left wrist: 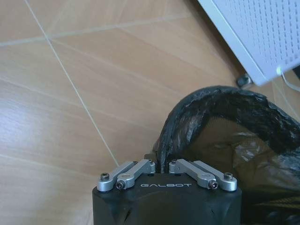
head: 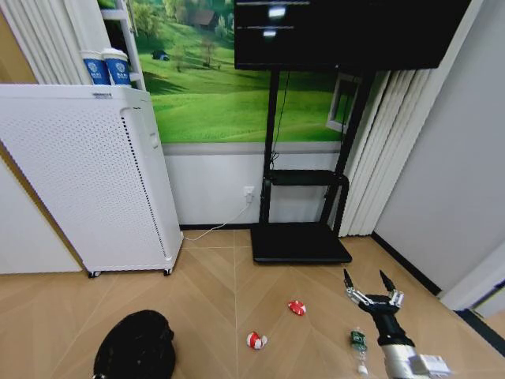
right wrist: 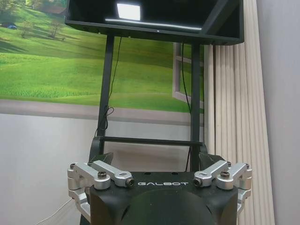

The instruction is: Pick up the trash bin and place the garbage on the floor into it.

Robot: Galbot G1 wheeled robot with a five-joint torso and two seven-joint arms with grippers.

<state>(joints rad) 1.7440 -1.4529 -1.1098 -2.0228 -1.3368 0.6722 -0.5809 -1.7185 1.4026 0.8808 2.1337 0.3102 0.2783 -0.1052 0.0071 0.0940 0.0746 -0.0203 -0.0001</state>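
The left end effector (left wrist: 161, 169) pinches the rim of the trash bin (head: 136, 345) at the head view's lower left, while the right end effector (head: 368, 283) hangs spread wide and empty above the wooden floor (head: 221, 300), near the garbage (head: 256, 340) lying between them
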